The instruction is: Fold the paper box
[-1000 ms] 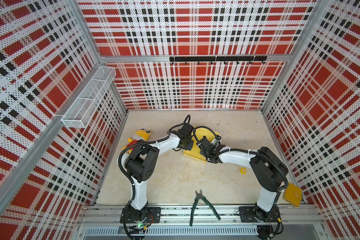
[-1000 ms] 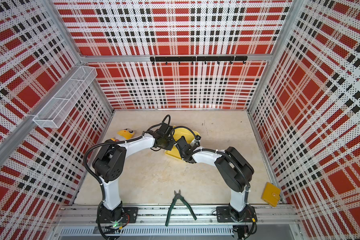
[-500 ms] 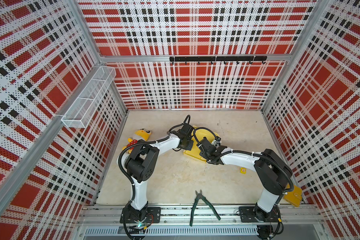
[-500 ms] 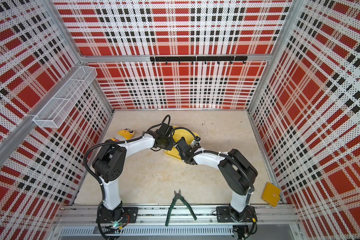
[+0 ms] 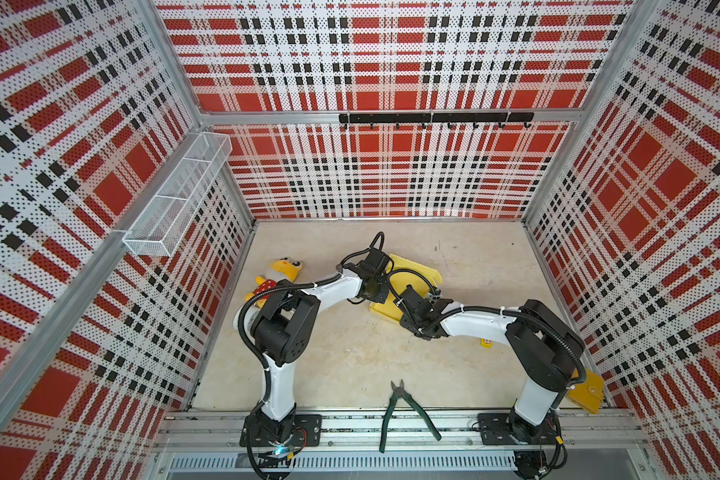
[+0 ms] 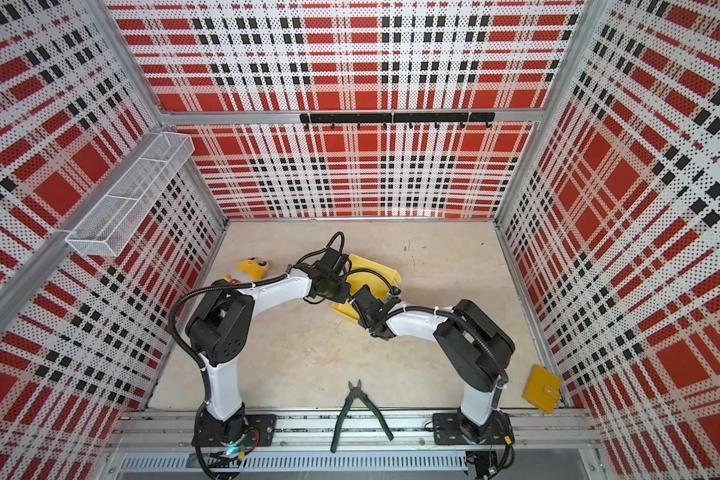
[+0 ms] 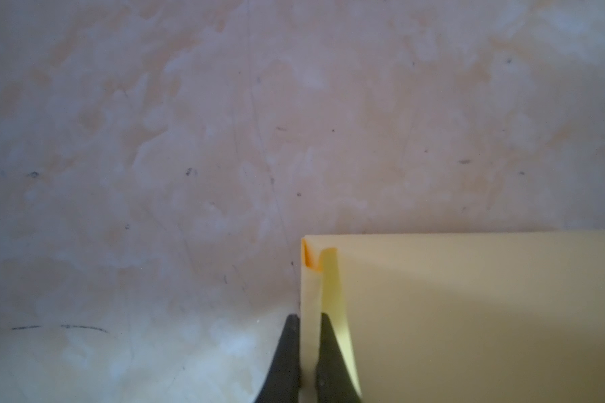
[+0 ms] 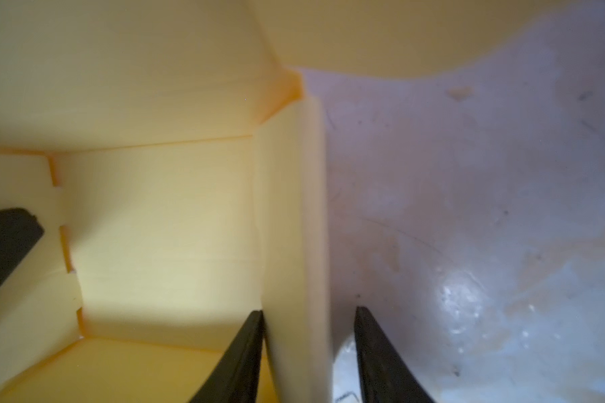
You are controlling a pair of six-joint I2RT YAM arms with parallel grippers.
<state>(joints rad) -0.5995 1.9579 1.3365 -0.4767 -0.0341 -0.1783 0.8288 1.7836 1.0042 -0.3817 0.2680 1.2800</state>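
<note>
In both top views, the paper box (image 5: 412, 266) (image 6: 371, 266) is lying mid-way across the table (image 5: 350, 353). Left wrist view: our left gripper (image 7: 306, 315) is pinching its wall tight. Right wrist view: our right gripper (image 8: 308, 312) is standing open around a wall.

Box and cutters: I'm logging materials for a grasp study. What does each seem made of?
Box: thin card or stiff paper, pale yellow and matte. Its walls bend along sharp creases and show die-cut slits and tabs.
Cutters: dark head, probably metal, with green handles that look coated in plastic or rubber. They are too small in the top views to judge the finish.
</note>
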